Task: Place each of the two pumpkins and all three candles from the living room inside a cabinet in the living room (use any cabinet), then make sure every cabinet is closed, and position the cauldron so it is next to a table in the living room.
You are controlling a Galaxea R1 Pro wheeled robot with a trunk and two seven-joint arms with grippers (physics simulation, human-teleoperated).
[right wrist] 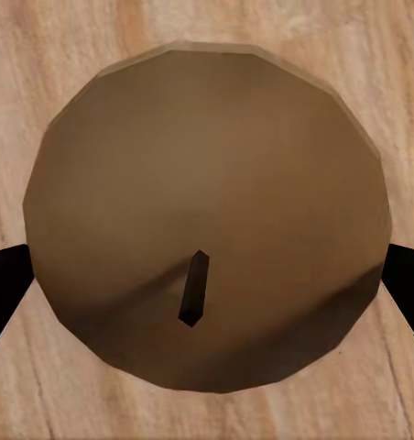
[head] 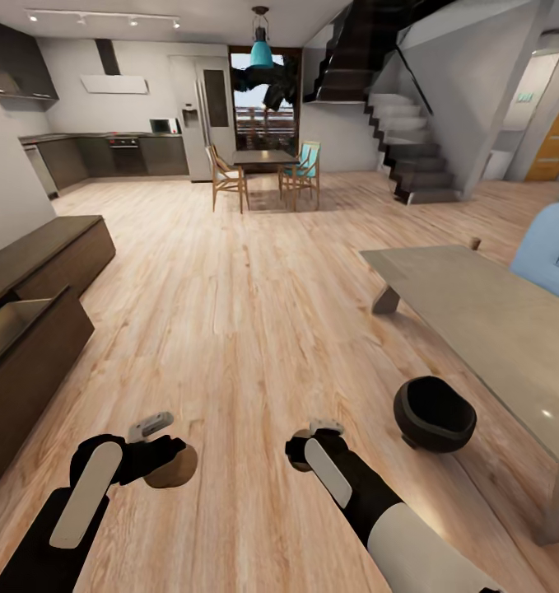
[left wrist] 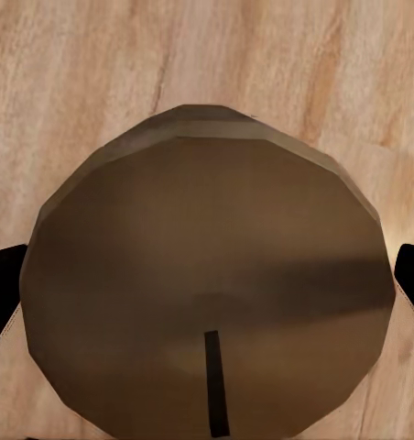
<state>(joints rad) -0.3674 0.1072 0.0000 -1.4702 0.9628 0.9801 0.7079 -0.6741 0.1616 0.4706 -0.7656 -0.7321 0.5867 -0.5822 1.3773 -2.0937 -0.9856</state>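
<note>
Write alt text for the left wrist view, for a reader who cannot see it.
A tan candle with a flat top and a short dark wick sits between the left gripper's two black fingertips, seen from directly above. Beneath it lies the light wooden floor.

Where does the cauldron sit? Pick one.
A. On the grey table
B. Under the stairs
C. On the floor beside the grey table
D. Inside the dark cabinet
C: the black cauldron rests on the wood floor, close by the grey table, not on its top.
</note>
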